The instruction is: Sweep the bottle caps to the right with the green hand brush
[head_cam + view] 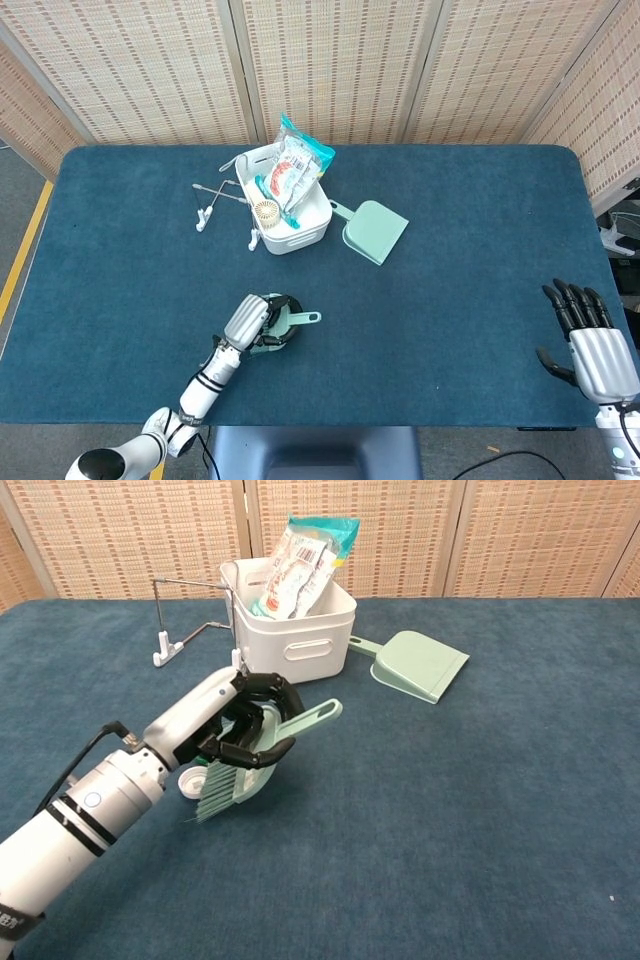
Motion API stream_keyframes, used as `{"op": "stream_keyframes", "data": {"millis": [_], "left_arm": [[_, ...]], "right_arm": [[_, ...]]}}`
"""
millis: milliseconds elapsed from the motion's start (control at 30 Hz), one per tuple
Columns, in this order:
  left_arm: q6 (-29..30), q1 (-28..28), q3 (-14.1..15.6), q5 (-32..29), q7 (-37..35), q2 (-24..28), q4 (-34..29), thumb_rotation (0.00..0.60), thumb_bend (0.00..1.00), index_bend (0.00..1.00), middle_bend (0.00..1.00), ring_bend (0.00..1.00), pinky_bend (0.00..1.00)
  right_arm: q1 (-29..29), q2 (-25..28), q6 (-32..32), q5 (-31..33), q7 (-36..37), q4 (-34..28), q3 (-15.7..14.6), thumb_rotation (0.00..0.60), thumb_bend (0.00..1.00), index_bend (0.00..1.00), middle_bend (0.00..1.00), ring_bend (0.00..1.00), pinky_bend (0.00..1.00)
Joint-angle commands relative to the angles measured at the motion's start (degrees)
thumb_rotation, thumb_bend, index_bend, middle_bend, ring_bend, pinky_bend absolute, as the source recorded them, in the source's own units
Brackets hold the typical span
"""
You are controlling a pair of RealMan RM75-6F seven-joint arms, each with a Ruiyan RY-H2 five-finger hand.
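Note:
My left hand (pixel 235 725) (pixel 258 322) grips the green hand brush (pixel 262 756) (pixel 290 324) low over the blue table, bristles down and handle pointing right. One white bottle cap (pixel 190 782) shows just left of the bristles, beside my forearm; the other caps are hidden behind the brush and hand. My right hand (pixel 590 345) rests at the table's front right edge, fingers spread and holding nothing; the chest view does not show it.
A white basket (pixel 300 645) (pixel 308 222) holding a snack bag (pixel 300 565) stands at the back middle. A green dustpan (pixel 420 665) (pixel 375 232) lies right of it, and a metal rack (pixel 180 620) stands to its left.

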Motion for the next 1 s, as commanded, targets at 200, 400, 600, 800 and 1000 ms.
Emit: {"op": "stream_keyframes", "data": {"millis": [200, 400, 600, 800, 1000], "left_arm": [[2.8, -1.7, -1.9, -0.5, 0.0, 1.5, -2.0, 0.6, 0.69, 0.78, 0.94, 0.78, 0.89], [6.3, -0.5, -2.1, -0.3, 1.7, 7.2, -9.0, 0.6, 0.69, 0.78, 0.95, 0.78, 0.89], [5.5, 2.6, -1.2, -1.7, 3.8, 12.1, -14.1, 0.6, 0.7, 0.78, 0.95, 0.77, 0.91], [2.4, 4.1, -2.0, -4.3, 2.2, 14.5, -15.5, 0.6, 0.74, 0.78, 0.93, 0.78, 0.97], [2.1, 4.6, -2.5, -5.0, 0.8, 15.6, -15.6, 0.6, 0.75, 0.78, 0.93, 0.79, 1.0]], "right_arm": [[0.0, 0.1, -0.2, 0.2, 0.2, 0.1, 0.0, 0.6, 0.22, 0.0, 0.0, 0.0, 0.0], [0.0, 0.0, -0.2, -0.1, -0.2, -0.1, -0.2, 0.6, 0.22, 0.0, 0.0, 0.0, 0.0], [0.0, -0.2, -0.2, -0.5, -0.9, -0.3, -0.4, 0.6, 0.22, 0.0, 0.0, 0.0, 0.0], [-0.1, -0.3, 0.0, -0.8, -1.3, -0.6, -0.6, 0.6, 0.22, 0.0, 0.0, 0.0, 0.0], [-0.1, -0.3, -0.1, -0.8, -1.3, -0.6, -0.6, 0.6, 0.22, 0.0, 0.0, 0.0, 0.0]]}}
